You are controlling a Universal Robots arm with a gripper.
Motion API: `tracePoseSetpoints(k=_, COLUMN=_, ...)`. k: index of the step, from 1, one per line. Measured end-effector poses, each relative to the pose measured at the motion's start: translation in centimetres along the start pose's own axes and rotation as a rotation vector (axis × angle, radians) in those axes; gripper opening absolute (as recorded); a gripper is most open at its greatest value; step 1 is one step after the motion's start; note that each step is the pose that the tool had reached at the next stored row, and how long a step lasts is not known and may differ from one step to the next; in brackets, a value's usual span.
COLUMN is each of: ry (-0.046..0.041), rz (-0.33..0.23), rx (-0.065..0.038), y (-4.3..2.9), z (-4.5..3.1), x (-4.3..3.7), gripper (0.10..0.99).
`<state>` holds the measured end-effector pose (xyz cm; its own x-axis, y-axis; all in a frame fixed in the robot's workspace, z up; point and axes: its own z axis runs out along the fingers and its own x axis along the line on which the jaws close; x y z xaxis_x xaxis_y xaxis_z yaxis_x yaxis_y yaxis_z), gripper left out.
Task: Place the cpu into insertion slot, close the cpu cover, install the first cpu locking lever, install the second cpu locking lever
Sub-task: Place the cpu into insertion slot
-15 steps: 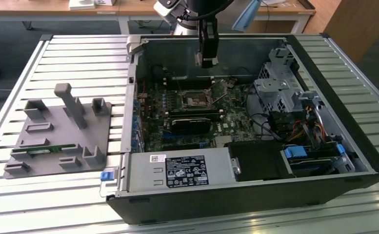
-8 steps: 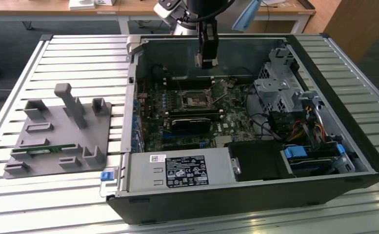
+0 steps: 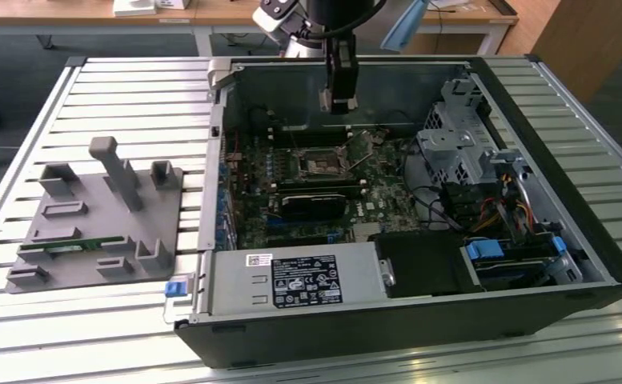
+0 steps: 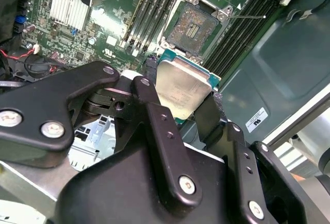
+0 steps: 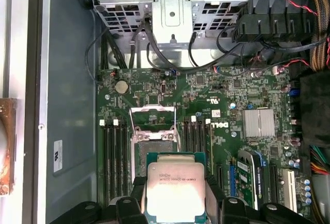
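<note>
My gripper [image 3: 339,102] hangs inside the open computer case, above the motherboard. It is shut on the cpu [image 5: 175,185], a flat square chip with a silver-grey top, gripped by two opposite edges between the black fingers [image 4: 149,105]. The cpu [image 4: 183,87] is held in the air, short of the insertion slot [image 4: 193,26] and apart from it. The insertion slot [image 5: 153,142] lies bare, its dark pin field showing. The cpu cover [image 5: 153,117] stands flipped up at the slot's far edge. A thin metal locking lever [image 4: 247,15] sticks out beside the slot.
Long black memory slots [image 5: 114,157] flank the socket [image 3: 316,162]. A black card [image 3: 311,200], a power supply [image 3: 294,280] and a drive cage with cables [image 3: 455,148] crowd the case. A grey fixture [image 3: 97,224] sits on the slatted table at the exterior view's left.
</note>
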<state>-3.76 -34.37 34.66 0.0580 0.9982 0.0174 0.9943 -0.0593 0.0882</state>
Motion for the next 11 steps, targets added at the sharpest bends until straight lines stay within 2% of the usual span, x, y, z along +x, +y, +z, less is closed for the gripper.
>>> tracePoseSetpoints(k=11, ry=0.0000, rz=0.000, rx=0.000, y=-0.03, z=0.28, x=-0.01, gripper=0.537)
